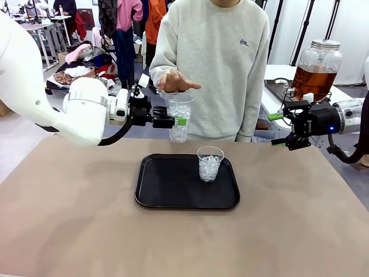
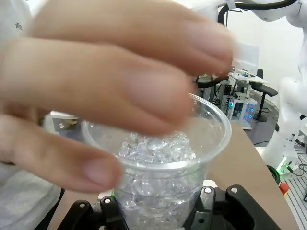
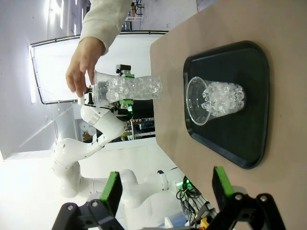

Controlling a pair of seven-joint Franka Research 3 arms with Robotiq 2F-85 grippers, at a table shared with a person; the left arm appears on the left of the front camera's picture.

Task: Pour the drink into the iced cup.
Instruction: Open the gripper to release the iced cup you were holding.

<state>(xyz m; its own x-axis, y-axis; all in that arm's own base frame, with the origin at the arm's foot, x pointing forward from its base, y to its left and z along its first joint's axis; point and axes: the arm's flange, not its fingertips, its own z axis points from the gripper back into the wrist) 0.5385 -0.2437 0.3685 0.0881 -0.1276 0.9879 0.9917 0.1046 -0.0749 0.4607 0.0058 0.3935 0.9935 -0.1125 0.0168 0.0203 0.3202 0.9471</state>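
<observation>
The table fills the lower half of my front view, with a person in a grey sweatshirt at top centre behind it. My left arm stretches in from the upper left and my right arm from the right edge at mid height. A black tray lies at the centre of the table.

The drink sits in a glass jar at the upper right of the frame, behind the right arm.

I count 2 cups with ice. The tray cup stands upright in the tray's upper right part. The held cup is upright above the table's far edge, up and left of the tray cup. My left gripper is clamped on it at mid height.

My right gripper has its jaws wide apart with nothing between them.

The person's hand hovers over the held cup's rim, blurred across the upper left of my left wrist view. I cannot tell if it touches.
</observation>
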